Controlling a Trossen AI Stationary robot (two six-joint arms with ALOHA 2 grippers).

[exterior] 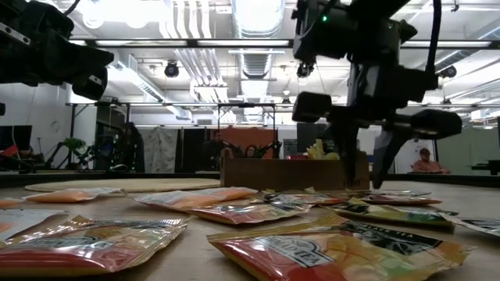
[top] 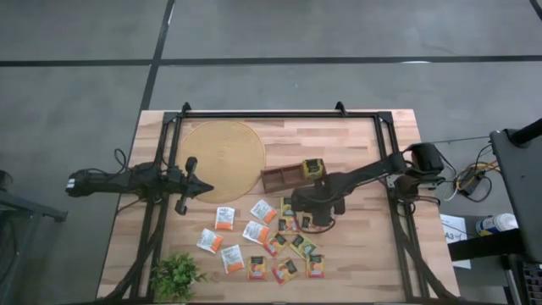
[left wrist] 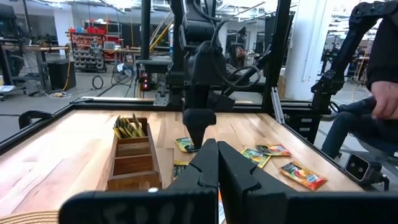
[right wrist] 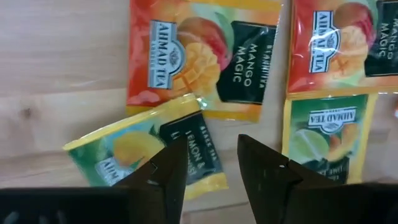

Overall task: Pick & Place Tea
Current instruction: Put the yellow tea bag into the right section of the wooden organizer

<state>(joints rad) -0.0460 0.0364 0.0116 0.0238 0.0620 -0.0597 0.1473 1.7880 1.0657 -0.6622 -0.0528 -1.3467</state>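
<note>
Several tea sachets [top: 256,231] lie flat and scattered on the wooden table's near half: orange ones, green and yellow ones, and white ones with an orange patch. My right gripper [right wrist: 211,163] points down, open, low over a green and yellow lemon sachet [right wrist: 140,152]. That sachet overlaps an orange mango sachet [right wrist: 199,56]. In the low view the right gripper [exterior: 367,181] hangs just above the sachets [exterior: 391,197]. A brown compartment tray [top: 286,176] holds upright sachets [top: 315,168] in its right end. My left gripper [top: 203,188] waits shut at the table's left.
A round woven mat [top: 222,158] lies at the back left, touching the tray's left end. A small leafy plant [top: 176,275] stands at the near left corner. A black frame [top: 279,113] runs along the table's edges. A seated person's arm [left wrist: 382,93] shows beyond the table.
</note>
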